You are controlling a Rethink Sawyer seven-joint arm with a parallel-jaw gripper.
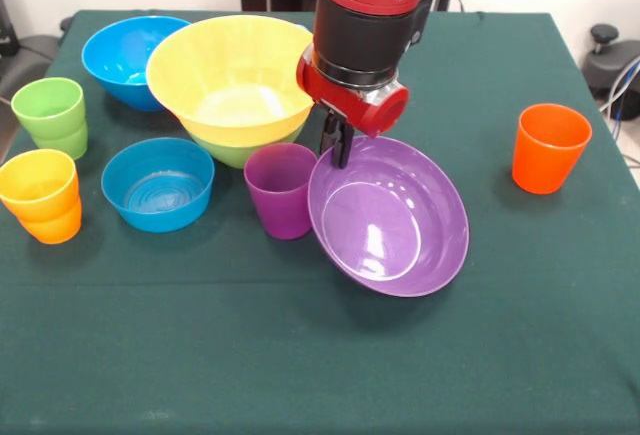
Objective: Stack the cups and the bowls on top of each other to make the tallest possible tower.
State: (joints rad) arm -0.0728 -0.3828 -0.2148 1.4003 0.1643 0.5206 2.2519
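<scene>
My gripper (338, 147) is shut on the far rim of the purple bowl (395, 220), which hangs tilted towards the camera with its low edge near the cloth. A purple cup (280, 192) stands upright just left of it. Behind, the large yellow bowl (232, 77) sits nested in the lime green bowl (245, 152). The big blue bowl (128, 60) is at the far left and the smaller blue bowl (158, 184) is in front of it. A green cup (51, 115) stands at the left edge. A yellow cup (38, 184) stands there too. An orange cup (548, 147) stands alone at the right. No light blue cup shows.
The table (330, 355) is covered with a dark green cloth. My red and black arm (365, 25) comes down over the table's middle, close to the yellow bowl's right rim. Dark equipment (612, 60) stands off the table at the right.
</scene>
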